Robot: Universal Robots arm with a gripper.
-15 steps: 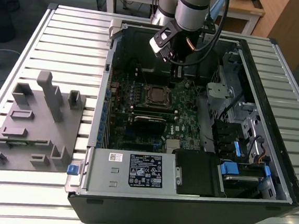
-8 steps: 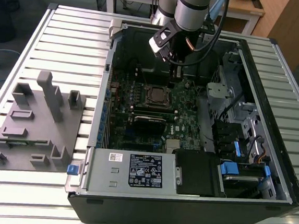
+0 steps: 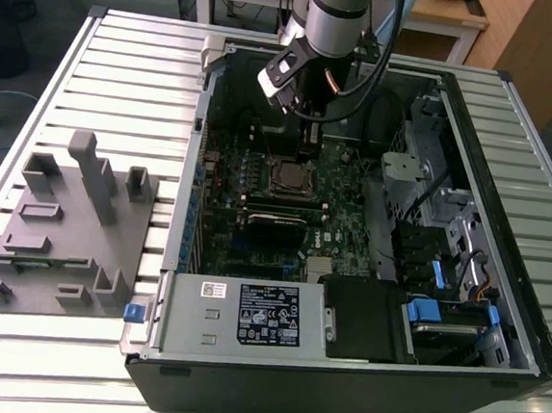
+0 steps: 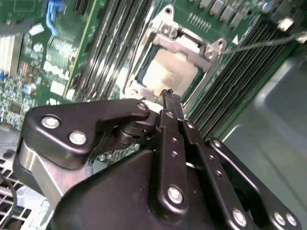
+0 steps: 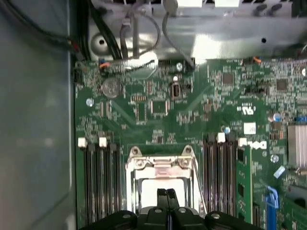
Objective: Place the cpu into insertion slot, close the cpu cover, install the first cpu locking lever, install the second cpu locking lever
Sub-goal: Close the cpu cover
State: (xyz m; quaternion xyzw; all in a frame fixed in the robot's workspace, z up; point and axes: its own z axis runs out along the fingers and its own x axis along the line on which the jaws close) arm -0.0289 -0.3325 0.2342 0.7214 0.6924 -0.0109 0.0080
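Observation:
The cpu (image 5: 154,186) lies in the motherboard socket, its pale grey top showing through the window of the cpu cover (image 5: 160,163). That silvery frame lies flat over the socket in both wrist views, with the cpu (image 4: 168,74) under the cover (image 4: 187,40). A thin wire locking lever (image 4: 261,44) sticks out from one corner of the socket, clear of the board. My gripper (image 5: 166,193) hovers just over the socket's edge with its fingers pressed together and nothing between them. In the exterior view the gripper (image 3: 307,156) hangs right above the socket (image 3: 288,177).
Memory slots (image 5: 100,182) flank the socket on both sides. The case wall (image 5: 33,120) is close by. A silver power-supply box (image 3: 247,312) and drive cage (image 3: 447,241) fill the case's near side and the exterior view's right. A grey parts fixture (image 3: 66,227) sits outside the case.

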